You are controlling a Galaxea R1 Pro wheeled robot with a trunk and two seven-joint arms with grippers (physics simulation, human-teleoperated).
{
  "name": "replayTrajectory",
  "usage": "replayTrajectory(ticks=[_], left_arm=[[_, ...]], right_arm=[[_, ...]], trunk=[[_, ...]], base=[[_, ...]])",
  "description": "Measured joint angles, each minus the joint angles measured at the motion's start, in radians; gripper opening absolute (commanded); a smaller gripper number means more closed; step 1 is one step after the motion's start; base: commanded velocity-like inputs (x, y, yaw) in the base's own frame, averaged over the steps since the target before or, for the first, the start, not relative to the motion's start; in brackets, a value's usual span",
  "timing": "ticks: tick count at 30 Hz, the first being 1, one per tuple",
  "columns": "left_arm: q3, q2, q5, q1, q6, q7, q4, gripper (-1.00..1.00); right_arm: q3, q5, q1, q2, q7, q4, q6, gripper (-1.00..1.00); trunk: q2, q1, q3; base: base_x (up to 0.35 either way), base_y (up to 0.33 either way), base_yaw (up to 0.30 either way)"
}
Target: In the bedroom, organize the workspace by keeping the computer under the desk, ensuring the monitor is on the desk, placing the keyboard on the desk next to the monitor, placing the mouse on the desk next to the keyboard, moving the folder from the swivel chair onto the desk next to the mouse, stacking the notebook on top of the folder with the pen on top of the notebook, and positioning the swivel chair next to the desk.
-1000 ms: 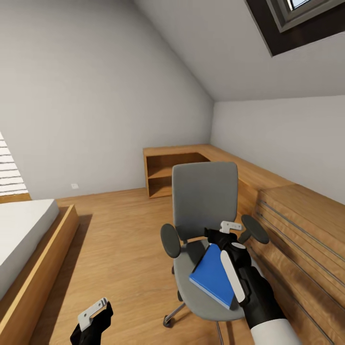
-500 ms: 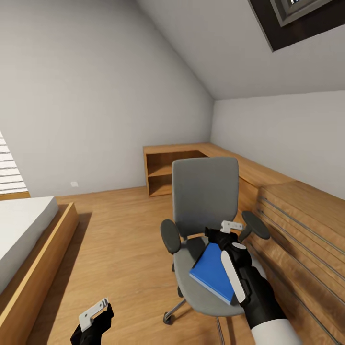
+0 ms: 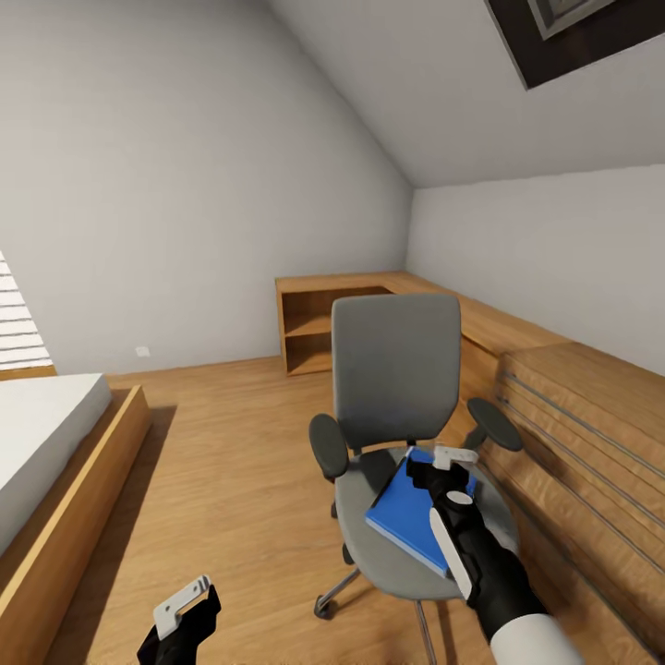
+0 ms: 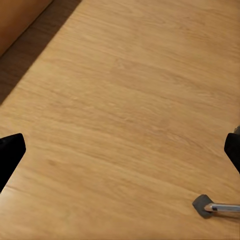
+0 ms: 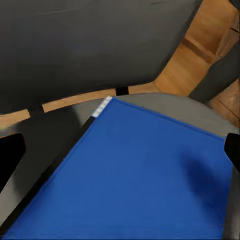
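The swivel chair (image 3: pixel 395 388), with a grey seat and back and dark armrests, stands mid-room with its back towards the far wall. The bright blue folder (image 3: pixel 406 515) lies flat on its seat, one corner pointing at the backrest. My right gripper (image 3: pixel 445 462) hovers open just above the folder's right side. In the right wrist view the folder (image 5: pixel 145 175) spreads between the wide-apart fingertips (image 5: pixel 10 157), with the chair back (image 5: pixel 90 45) beyond. My left gripper (image 3: pixel 182 605) hangs open low on the left, over bare floor (image 4: pixel 120 100).
Low light-wood shelving (image 3: pixel 323 328) runs along the far wall and joins a wooden dresser (image 3: pixel 591 434) close to the chair's right. A wood-framed bed (image 3: pixel 55 462) lies on the left. A chair base leg (image 4: pixel 212 206) shows beside the left gripper.
The right gripper has dropped lower and moved forward over the folder. The head view has tilted down slightly. The left arm has stayed put.
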Motion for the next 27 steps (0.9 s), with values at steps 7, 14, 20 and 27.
replayTrajectory(ticks=[7,14,20,27], left_arm=[[-0.016,0.001,-0.001,0.0,0.0,0.0,0.002,1.0],[-0.027,0.015,0.0,0.0,0.0,0.0,0.007,1.0],[-0.028,0.015,0.0,0.0,0.0,0.0,0.008,1.0],[-0.028,0.015,-0.001,0.0,-0.001,0.0,0.008,1.0]], right_arm=[[0.0,0.062,-0.077,0.001,-0.001,0.285,-0.206,1.0],[0.001,0.068,-0.094,0.003,0.003,0.33,-0.218,1.0],[0.002,0.068,-0.094,0.003,0.005,0.332,-0.211,1.0],[0.004,0.068,-0.094,0.004,0.007,0.331,-0.159,1.0]], trunk=[[-0.035,0.019,-0.016],[-0.035,0.019,-0.016],[-0.035,0.019,-0.016],[-0.035,0.019,-0.016]], base=[[0.0,0.0,0.0],[0.124,0.0,0.0],[0.298,0.0,0.0],[0.319,0.0,0.0]])
